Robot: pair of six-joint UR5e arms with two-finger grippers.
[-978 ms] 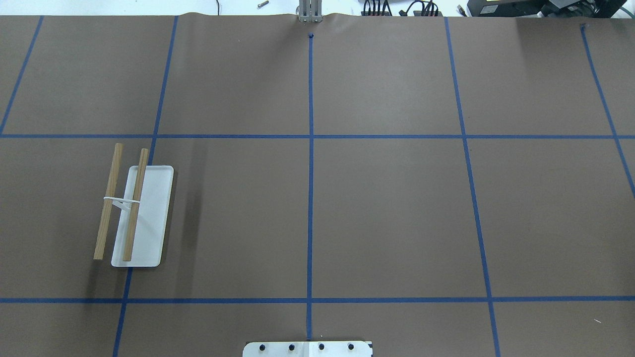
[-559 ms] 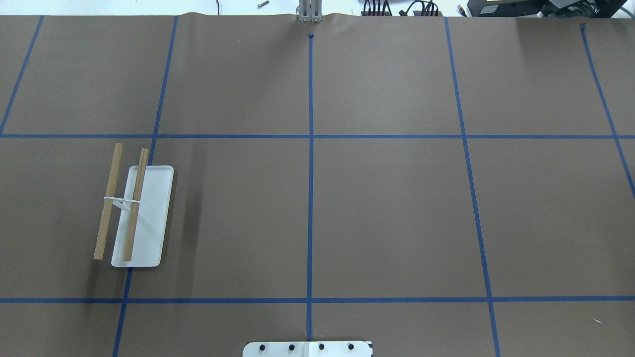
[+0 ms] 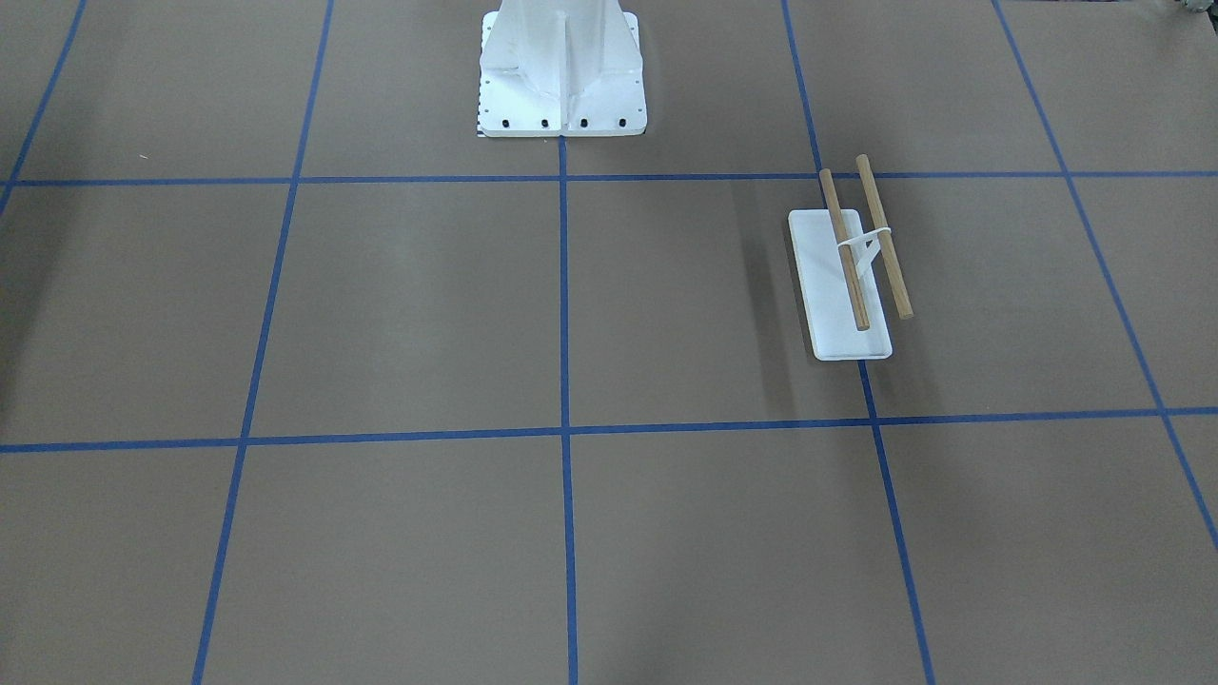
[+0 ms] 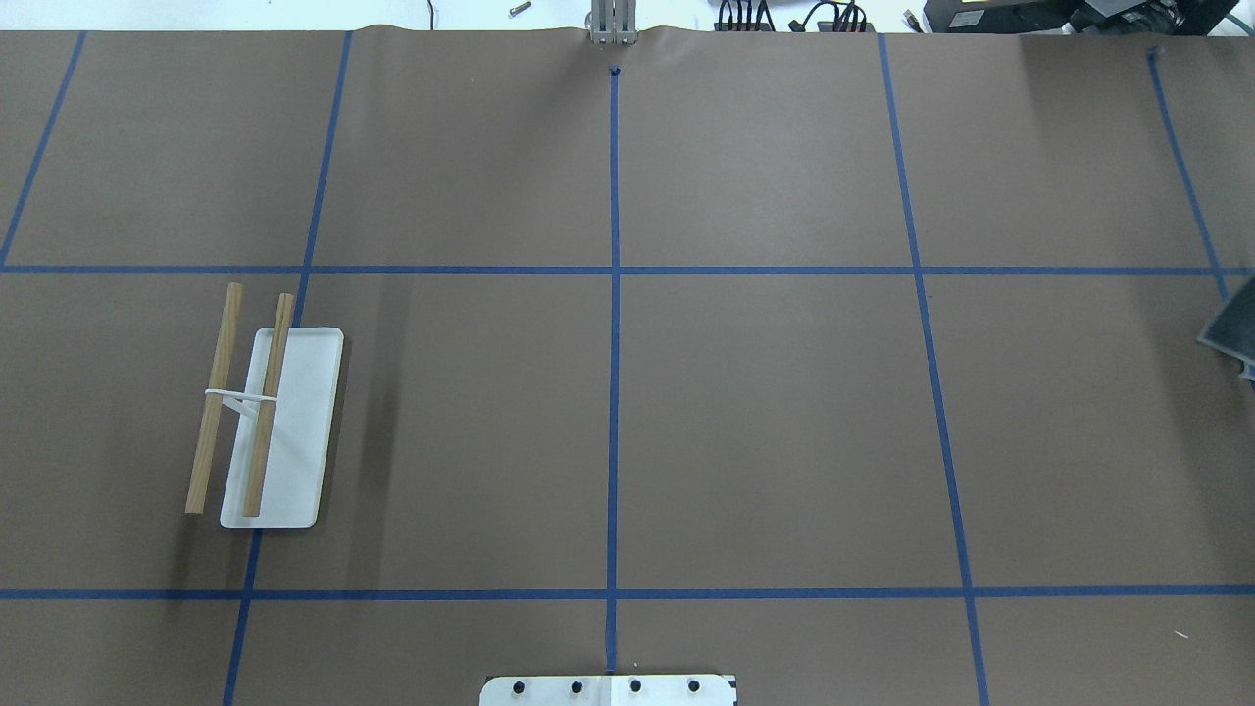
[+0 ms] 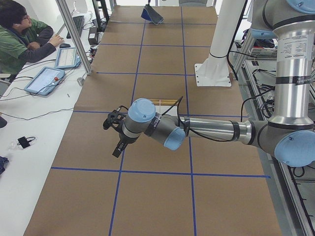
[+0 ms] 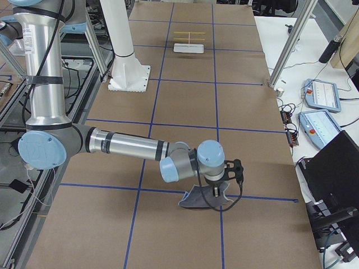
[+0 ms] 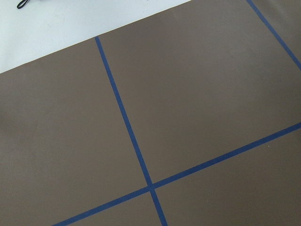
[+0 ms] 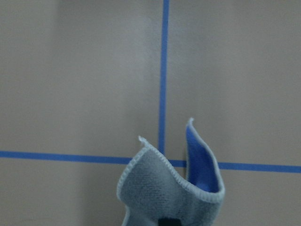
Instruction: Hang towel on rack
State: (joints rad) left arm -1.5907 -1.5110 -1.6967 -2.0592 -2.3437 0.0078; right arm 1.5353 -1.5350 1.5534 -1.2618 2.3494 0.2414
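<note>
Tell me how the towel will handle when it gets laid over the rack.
The towel is probably floppy: in the right wrist view its edges curl and fold. It looks thin, so likely light. Its fuzzy weave may grip the rack's wooden dowels rather than slide off.

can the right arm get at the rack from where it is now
Probably not without a long reach: the rack stands on the robot's left side, while the right arm holds the towel at the opposite end. Nothing lies between them.
</note>
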